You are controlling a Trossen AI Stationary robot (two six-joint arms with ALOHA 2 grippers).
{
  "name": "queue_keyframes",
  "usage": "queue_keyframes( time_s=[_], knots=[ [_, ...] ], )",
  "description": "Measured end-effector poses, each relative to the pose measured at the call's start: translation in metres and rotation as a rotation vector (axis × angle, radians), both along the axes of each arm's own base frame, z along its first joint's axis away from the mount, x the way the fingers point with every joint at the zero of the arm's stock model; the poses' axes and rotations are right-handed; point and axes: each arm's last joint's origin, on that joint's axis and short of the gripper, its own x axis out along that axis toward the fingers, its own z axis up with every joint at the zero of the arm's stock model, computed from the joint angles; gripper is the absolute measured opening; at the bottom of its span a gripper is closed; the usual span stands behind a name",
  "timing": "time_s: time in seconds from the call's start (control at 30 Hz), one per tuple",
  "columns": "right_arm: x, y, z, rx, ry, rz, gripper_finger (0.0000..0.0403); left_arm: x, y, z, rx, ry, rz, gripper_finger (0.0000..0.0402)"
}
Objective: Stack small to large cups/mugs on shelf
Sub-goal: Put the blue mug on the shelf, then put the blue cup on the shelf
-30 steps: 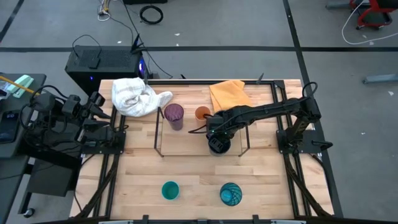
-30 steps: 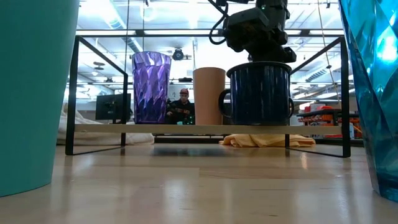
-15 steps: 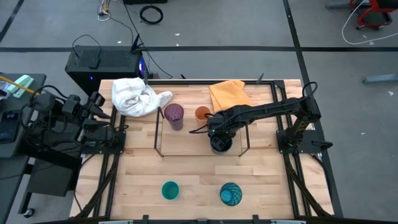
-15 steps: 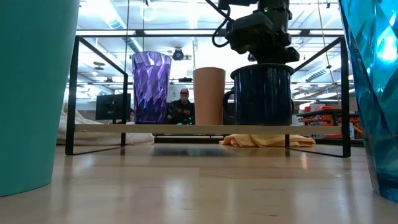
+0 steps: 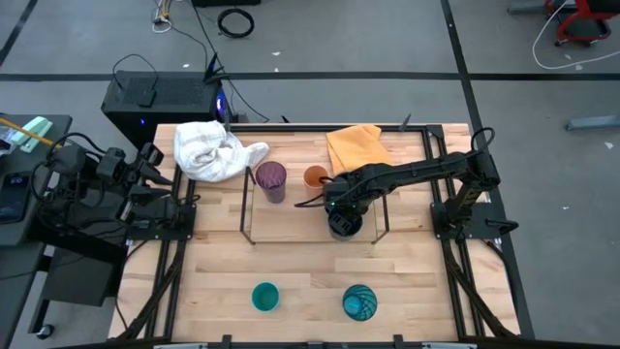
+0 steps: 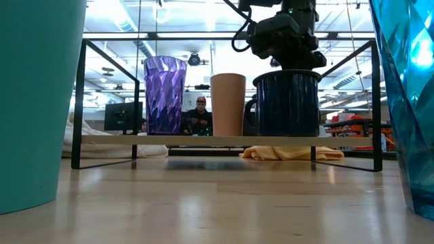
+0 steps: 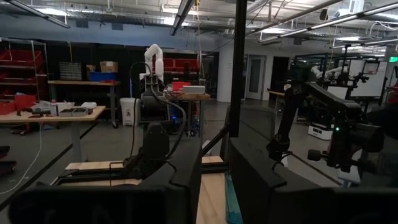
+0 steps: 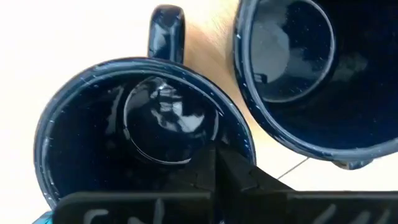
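Observation:
My right gripper (image 5: pixel 339 206) reaches over the black wire shelf (image 5: pixel 248 202) and is shut on a dark navy mug (image 6: pixel 286 103), which stands at the shelf's right end. The second navy mug (image 8: pixel 311 74) stands close beside it. The purple tumbler (image 6: pixel 165 95) and the orange cup (image 6: pixel 228 105) stand upright on the shelf board to its left. The small teal cup (image 5: pixel 264 297) and the patterned teal-blue cup (image 5: pixel 359 302) stand near the table's front edge. My left gripper (image 7: pixel 214 186) is open and parked at the table's left edge. My right gripper holds the navy mug by its rim (image 8: pixel 242 142), on the side across from the handle (image 8: pixel 166 31). One finger (image 8: pixel 214 167) is inside the mug and the other outside. The fingers come from above, pointing down. The mug is upright, its base at the shelf board.
A white cloth (image 5: pixel 213 150) and an orange cloth (image 5: pixel 355 145) lie at the table's far side behind the shelf. The shelf's upright end frames (image 6: pixel 375 102) stand close to the held mug. A person (image 6: pixel 199 112) sits in the room beyond.
My right gripper has shifted the navy mug a little toward the table's right and far side along the shelf. The mug has stayed upright and has turned slightly, so less of its handle shows in the low view.

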Motion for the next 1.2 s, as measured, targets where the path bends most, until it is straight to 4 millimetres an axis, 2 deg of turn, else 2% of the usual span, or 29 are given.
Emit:
queue_keyframes(
  time_s=[0.27, 0.63, 0.73, 0.9, 1.03, 1.1, 1.2],
  knots=[
    [0.006, 0.001, 0.001, 0.037, -0.061, 0.037, 0.0034, 0.0, 0.0, 0.0, 0.0, 0.0, 0.0, 0.0093],
    [0.006, 0.002, 0.001, 0.075, -0.058, 0.033, 0.0105, 0.0, 0.0, 0.0, -0.001, 0.0, 0.0, 0.0093],
    [0.006, 0.002, 0.006, 0.08, -0.065, 0.025, 0.0121, 0.0, 0.0, 0.0, -0.001, 0.0, 0.0, 0.0093],
    [0.007, 0.002, 0.032, 0.061, -0.088, 0.029, 0.0125, 0.0, 0.0, 0.0, 0.0, 0.0, 0.0, 0.0088],
    [0.011, 0.004, 0.064, 0.049, -0.175, 0.021, 0.0123, 0.0, 0.0, 0.0, 0.0, 0.0, 0.0, 0.0089],
    [0.015, 0.012, 0.082, 0.059, -0.263, 0.022, 0.0123, 0.0, 0.0, 0.0, 0.0, 0.0, 0.0, 0.0091],
    [0.026, 0.035, 0.107, 0.105, -0.476, 0.046, 0.0123, 0.0, 0.0, 0.0, 0.0, 0.0, 0.0, 0.0094]
  ],
)
